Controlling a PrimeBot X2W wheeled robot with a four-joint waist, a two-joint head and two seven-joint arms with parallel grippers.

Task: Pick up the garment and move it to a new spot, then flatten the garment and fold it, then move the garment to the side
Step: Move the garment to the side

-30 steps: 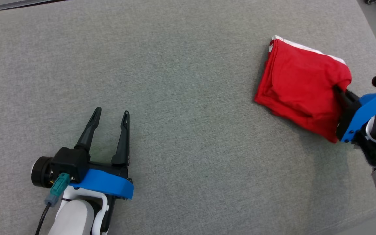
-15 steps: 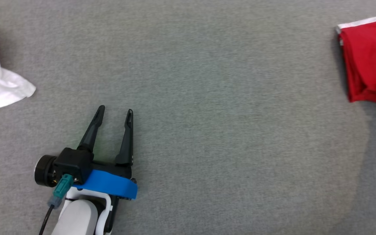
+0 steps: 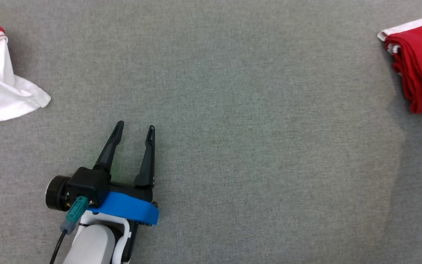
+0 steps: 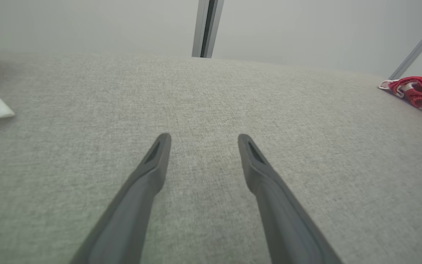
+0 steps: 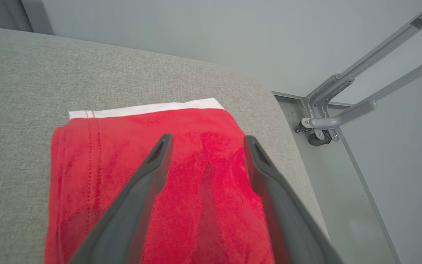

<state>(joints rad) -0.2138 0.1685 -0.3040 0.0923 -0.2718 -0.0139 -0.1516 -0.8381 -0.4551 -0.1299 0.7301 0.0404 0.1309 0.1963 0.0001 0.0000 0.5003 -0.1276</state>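
The red garment point(image 3: 421, 69) lies folded at the far right of the grey fabric-covered desk point(image 3: 233, 110), cut off by the right edge of the head view. A white strip runs along its far end, and its stacked fold edges face left, towards the middle of the desk.

In the right wrist view the garment point(image 5: 203, 183) is a neat rectangle close to the desk's rounded corner. Its length seems to run the same way as the fingers, with the white strip at the end away from the wrist. The right hand point(image 5: 207, 141) is spread wide above it with nothing pinched; whether the fingers touch the cloth I cannot tell.

The left hand point(image 3: 135, 126) is also spread and empty, low over bare desk, well apart from the garment point(image 4: 419, 93).

A loose white cloth point(image 3: 2, 88) with a red band lies at the far left.
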